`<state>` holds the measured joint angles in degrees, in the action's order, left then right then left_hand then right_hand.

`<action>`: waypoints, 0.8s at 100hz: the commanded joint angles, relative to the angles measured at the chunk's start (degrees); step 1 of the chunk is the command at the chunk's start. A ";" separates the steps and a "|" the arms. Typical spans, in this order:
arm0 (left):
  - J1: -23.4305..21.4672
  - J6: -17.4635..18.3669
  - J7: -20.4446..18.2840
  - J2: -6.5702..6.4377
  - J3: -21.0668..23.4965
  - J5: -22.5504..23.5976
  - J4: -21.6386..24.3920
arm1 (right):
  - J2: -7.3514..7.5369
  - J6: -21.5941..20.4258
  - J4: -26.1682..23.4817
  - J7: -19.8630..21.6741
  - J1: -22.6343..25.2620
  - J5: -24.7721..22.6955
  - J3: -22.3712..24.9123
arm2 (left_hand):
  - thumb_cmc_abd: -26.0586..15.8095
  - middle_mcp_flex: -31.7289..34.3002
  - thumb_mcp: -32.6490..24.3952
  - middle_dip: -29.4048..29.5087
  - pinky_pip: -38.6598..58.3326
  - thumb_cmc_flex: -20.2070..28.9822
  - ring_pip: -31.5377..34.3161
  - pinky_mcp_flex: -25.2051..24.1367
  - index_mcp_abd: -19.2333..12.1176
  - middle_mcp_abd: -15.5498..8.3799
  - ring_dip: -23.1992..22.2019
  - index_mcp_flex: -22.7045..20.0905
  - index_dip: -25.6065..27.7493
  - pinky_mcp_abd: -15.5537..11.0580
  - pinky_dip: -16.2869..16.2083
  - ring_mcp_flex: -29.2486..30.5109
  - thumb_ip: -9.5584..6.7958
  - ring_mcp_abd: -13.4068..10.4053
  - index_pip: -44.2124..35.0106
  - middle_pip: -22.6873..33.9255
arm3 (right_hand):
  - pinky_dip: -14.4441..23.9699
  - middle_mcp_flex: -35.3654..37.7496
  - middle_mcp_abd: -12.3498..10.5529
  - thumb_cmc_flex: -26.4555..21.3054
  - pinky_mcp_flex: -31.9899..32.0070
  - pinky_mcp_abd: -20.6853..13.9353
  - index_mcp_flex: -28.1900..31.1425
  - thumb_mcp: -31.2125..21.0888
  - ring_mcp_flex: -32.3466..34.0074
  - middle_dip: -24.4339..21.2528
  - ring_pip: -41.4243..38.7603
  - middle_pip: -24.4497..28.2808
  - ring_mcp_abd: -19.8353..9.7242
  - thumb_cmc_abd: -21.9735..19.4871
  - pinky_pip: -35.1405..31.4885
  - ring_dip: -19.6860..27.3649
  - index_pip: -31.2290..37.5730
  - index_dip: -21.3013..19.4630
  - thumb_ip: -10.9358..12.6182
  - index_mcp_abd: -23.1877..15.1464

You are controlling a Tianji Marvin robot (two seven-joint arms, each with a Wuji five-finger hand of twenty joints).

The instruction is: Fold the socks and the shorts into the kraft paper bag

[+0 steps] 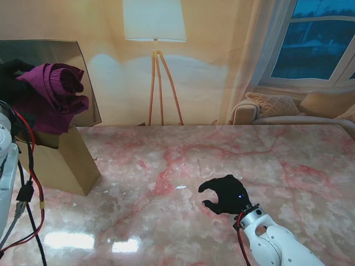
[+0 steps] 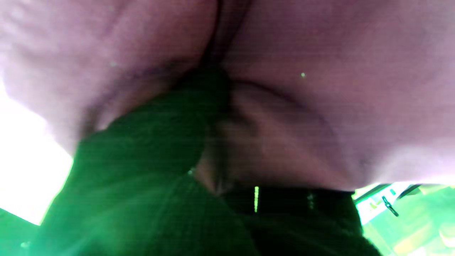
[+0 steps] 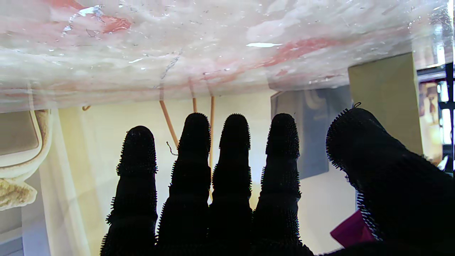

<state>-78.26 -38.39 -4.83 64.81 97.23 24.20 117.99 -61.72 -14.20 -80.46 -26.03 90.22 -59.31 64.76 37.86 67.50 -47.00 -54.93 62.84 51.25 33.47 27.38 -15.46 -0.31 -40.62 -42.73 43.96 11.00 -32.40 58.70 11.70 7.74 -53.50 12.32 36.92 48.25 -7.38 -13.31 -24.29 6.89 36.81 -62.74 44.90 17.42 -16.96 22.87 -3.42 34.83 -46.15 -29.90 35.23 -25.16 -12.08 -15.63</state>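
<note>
At far left, our left robot hand (image 1: 12, 75), gloved in black, grips a bunched magenta fabric garment (image 1: 52, 94) above the open mouth of the brown kraft paper bag (image 1: 58, 160), which stands tilted on the pink marbled surface (image 1: 183, 160). Toward the right and nearer to us, our right robot hand (image 1: 226, 194) hovers over the bare marble, fingers (image 3: 231, 149) loosely spread, holding nothing.

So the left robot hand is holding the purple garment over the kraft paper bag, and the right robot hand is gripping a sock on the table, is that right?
Not quite. The right robot hand grips nothing: the stand view shows it open over bare marble table, and the right wrist view shows its fingers spread. The rest holds: the left robot hand holds the purple garment over the kraft paper bag.
</note>
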 commanded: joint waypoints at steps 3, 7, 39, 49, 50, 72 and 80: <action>-0.08 0.20 0.41 -0.33 0.65 0.85 -0.15 | -0.24 -0.30 -0.04 0.13 0.34 -0.18 -0.11 | -3.85 2.78 -0.39 -2.20 0.16 3.47 1.31 -0.61 -1.18 -3.22 0.01 -1.43 1.52 -1.08 -1.29 0.74 -1.47 0.32 -0.77 2.10 | 0.33 -1.70 0.91 0.68 1.28 0.70 -2.16 1.01 -0.74 -0.29 1.18 0.01 0.24 -0.13 -0.08 0.19 -1.27 0.10 3.27 -0.45; -0.20 0.34 0.21 -0.42 0.78 1.44 -0.22 | -0.25 -0.32 -0.04 0.10 0.34 -0.16 -0.13 | -3.90 2.74 -0.30 -2.22 0.09 3.40 1.25 -0.64 -1.37 -3.29 -0.01 -1.41 1.65 -1.22 -1.34 0.71 -1.46 0.21 -0.76 2.08 | 0.37 -1.77 0.85 0.70 1.33 0.72 -2.18 1.00 -0.80 -0.29 1.20 -0.02 0.18 -0.10 -0.07 0.19 -1.28 0.10 3.27 -0.40; 0.19 -0.56 -0.46 -0.74 0.80 3.19 -2.83 | -0.25 -0.47 -0.20 0.49 0.30 0.03 -0.46 | -3.60 2.89 -0.65 -1.54 -0.20 3.38 0.80 -0.36 -0.69 -3.17 0.15 -1.26 1.50 -1.22 -1.60 0.98 -1.52 0.17 -0.40 1.61 | 0.60 -1.79 0.83 0.73 1.35 0.73 -2.26 1.00 -0.80 -0.23 1.11 -0.05 0.25 -0.14 -0.08 0.04 -1.32 0.09 3.26 -0.62; 0.07 -1.71 -2.08 -1.16 1.01 2.95 -3.34 | -0.28 -0.38 -0.25 0.55 0.32 0.14 -0.51 | -3.79 2.85 -0.52 -1.28 -0.45 3.56 0.58 -0.55 -0.43 -3.02 0.28 -1.12 1.15 -1.25 -1.62 0.86 -1.48 0.22 -0.42 1.47 | 0.72 -1.82 0.89 0.70 1.30 0.83 -2.14 1.00 -0.69 -0.21 0.97 -0.05 0.29 -0.13 -0.18 -0.09 -1.27 0.06 3.27 -0.51; 0.05 -1.74 -2.21 -1.21 1.03 3.07 -3.41 | -0.28 -0.37 -0.25 0.55 0.32 0.15 -0.52 | -3.79 2.85 -0.53 -1.27 -0.44 3.61 0.58 -0.53 -0.42 -3.02 0.28 -1.11 1.14 -1.24 -1.63 0.87 -1.50 0.22 -0.43 1.48 | 0.73 -1.83 0.91 0.69 1.31 0.77 -2.21 0.99 -0.70 -0.21 0.96 -0.05 0.30 -0.12 -0.18 -0.10 -1.31 0.08 3.27 -0.58; -1.07 -2.13 -6.18 -2.42 1.85 5.11 -4.87 | -0.33 -0.42 -0.17 0.65 0.34 0.43 -0.65 | -3.73 3.13 -0.11 0.62 -0.70 3.44 0.23 -0.46 0.08 -2.31 0.87 -0.77 -0.54 -0.91 -1.71 0.97 -1.68 0.27 -0.43 0.57 | 0.96 -1.82 0.89 0.71 1.24 0.91 -2.31 1.05 -0.67 -0.18 0.83 -0.05 0.31 -0.19 -0.31 -0.31 -1.35 0.07 3.28 -0.75; -1.56 -2.24 -7.14 -2.70 2.20 5.37 -5.27 | -0.37 -0.48 -0.13 0.63 0.35 0.59 -0.72 | -3.60 3.45 -0.32 1.77 -0.68 3.18 0.24 -0.45 0.79 -1.55 1.17 -0.54 -1.67 -0.71 -1.74 1.13 -1.60 0.06 -0.50 0.19 | 1.03 -1.78 0.90 0.77 1.25 0.99 -2.21 1.05 -0.63 -0.18 0.80 -0.06 0.31 -0.22 -0.34 -0.38 -1.28 0.04 3.28 -0.63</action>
<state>-79.23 -40.41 -11.68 62.64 98.94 29.85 113.30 -61.75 -14.43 -80.50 -25.51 90.23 -58.74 64.30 37.56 67.51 -46.58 -53.96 62.13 51.33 33.48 26.96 -15.08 -0.30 -39.90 -42.74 42.84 10.92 -32.46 58.71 11.70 7.76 -53.26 11.93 36.92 47.72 -7.35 -13.31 -23.76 6.91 36.24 -62.73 44.90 17.42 -16.96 22.87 -3.40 34.83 -46.15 -29.90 35.21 -25.14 -12.08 -15.64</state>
